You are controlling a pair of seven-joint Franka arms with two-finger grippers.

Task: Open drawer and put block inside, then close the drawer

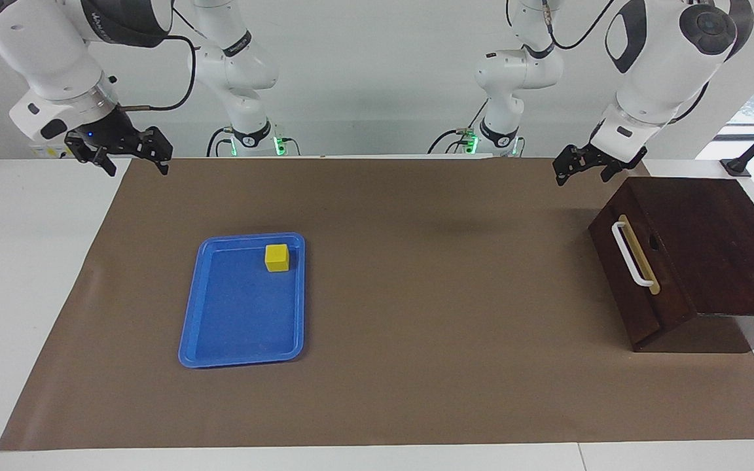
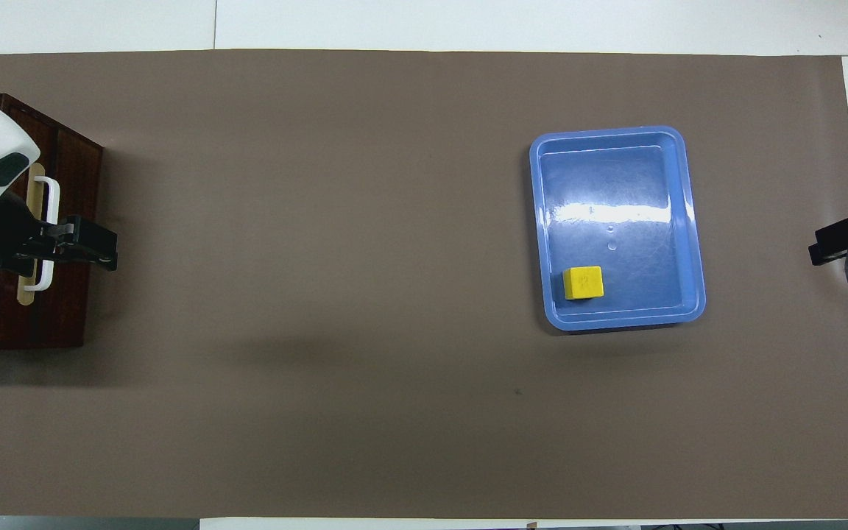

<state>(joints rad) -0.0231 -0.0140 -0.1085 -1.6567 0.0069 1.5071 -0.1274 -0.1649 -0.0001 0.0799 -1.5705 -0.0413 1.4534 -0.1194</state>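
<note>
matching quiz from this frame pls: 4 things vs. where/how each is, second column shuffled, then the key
1. block
2. drawer
3. left gripper
4. right gripper

A. shut, white handle untouched
B. raised near the drawer, at the left arm's end of the table
C. in the blue tray, at a corner nearer the robots
D. raised over the mat's edge at the right arm's end

Pairs: 1-C, 2-A, 3-B, 4-D

no legible text, label, brand, number or sign on anything in view

Robot lab: two arms, papered table.
</note>
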